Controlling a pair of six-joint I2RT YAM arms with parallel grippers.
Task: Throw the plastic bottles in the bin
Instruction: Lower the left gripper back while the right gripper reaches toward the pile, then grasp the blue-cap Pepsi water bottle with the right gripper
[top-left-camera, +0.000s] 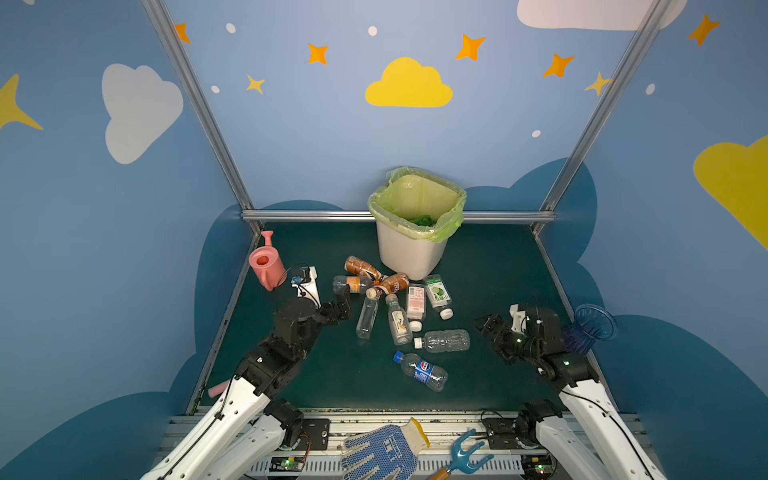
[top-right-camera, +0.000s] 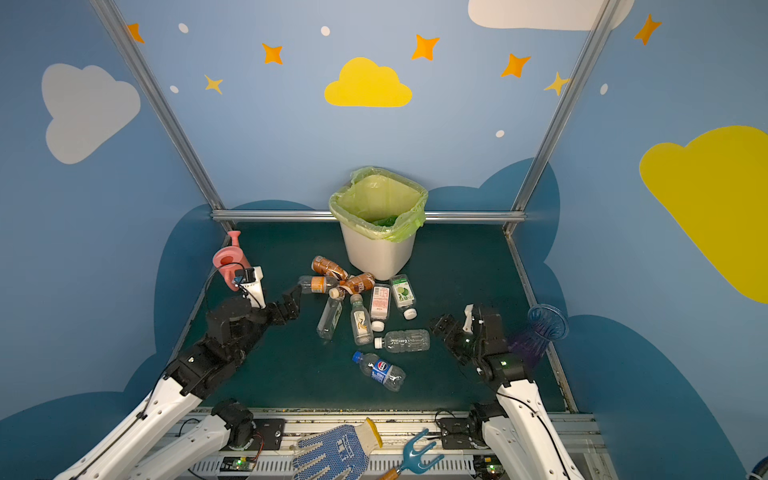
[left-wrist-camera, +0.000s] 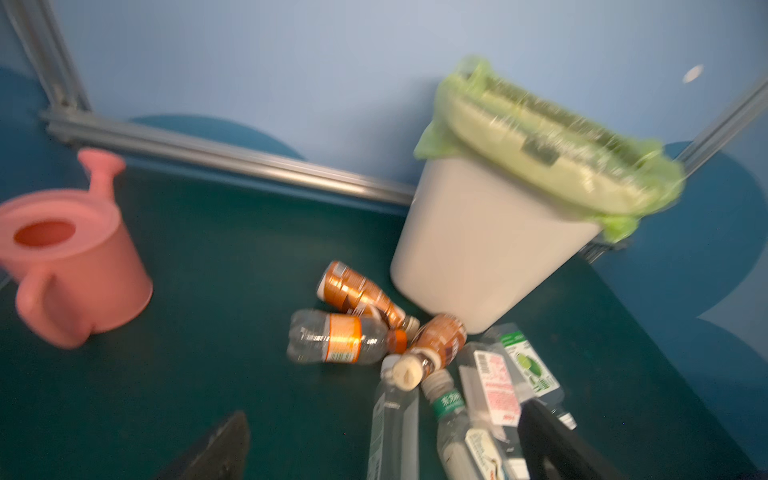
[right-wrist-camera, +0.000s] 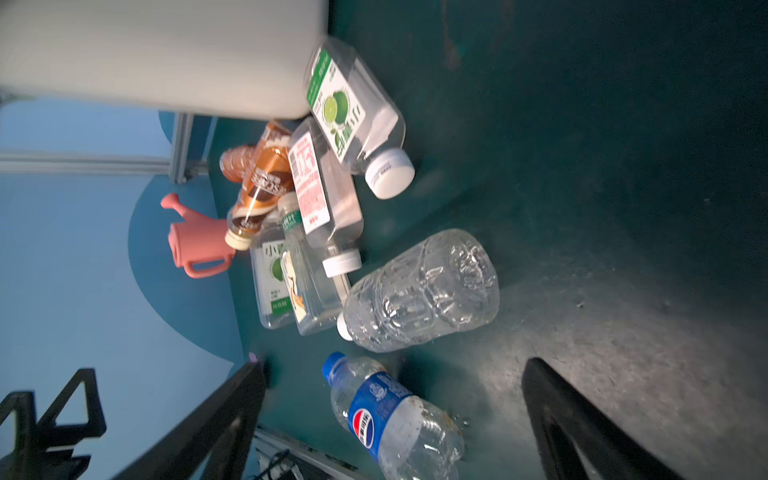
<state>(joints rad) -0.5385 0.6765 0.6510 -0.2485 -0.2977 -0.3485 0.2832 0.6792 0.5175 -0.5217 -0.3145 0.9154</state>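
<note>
The off-white bin (top-left-camera: 411, 253) with its light-green bag stands at the back middle of the mat; something green lies inside it (top-left-camera: 424, 219). Several plastic bottles lie in front of it: brown-labelled ones (top-left-camera: 361, 266), an orange-labelled one (top-left-camera: 353, 284), a lime-labelled one (top-left-camera: 437, 293), a clear crumpled one (top-left-camera: 446, 340) and a blue-labelled one (top-left-camera: 422, 370). My left gripper (top-left-camera: 343, 296) hangs open just left of the orange-labelled bottle (left-wrist-camera: 336, 338), holding nothing (left-wrist-camera: 385, 409). My right gripper (top-left-camera: 485, 323) is open and empty to the right of the pile, with the blue-labelled bottle (right-wrist-camera: 390, 415) between and beyond its fingers.
A pink watering can (top-left-camera: 266, 264) stands at the back left. A clear blue ribbed cup (top-left-camera: 590, 328) sits at the right edge behind my right arm. A dotted glove (top-left-camera: 382, 451) and a blue hand fork (top-left-camera: 465, 455) lie on the front rail. Aluminium rails border the mat.
</note>
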